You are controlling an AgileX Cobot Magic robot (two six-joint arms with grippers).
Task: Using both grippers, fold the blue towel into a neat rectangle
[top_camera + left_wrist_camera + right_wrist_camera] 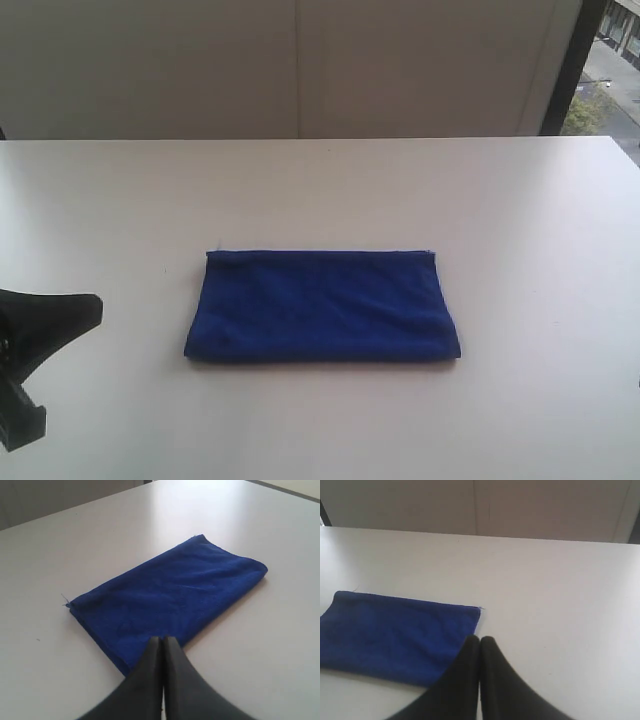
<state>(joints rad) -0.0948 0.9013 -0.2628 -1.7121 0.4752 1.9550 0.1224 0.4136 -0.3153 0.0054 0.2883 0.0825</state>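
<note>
White tabletop [520, 220] is spread right across the exterior view, with a pale wall [300, 60] behind it and a strip of window [610, 70] at the upper right. Dead centre of the frame, the blue towel [320, 305] is laid flat, doubled into a tidy rectangle with its edges lined up along the far side. At the lower left edge a black part of the left arm [40, 320] is seen, well apart from the towel.

Over to the left wrist view: the towel is stretched out ahead of the left gripper [162, 641], with a loose thread [65, 600] showing at one corner. The fingers are pressed tight together, and nothing is pinched between them.

On to the right wrist view: the right gripper [480, 639] is shown with its fingers likewise squeezed together and empty. The towel's stitched corner is seen just beyond the tips.
</note>
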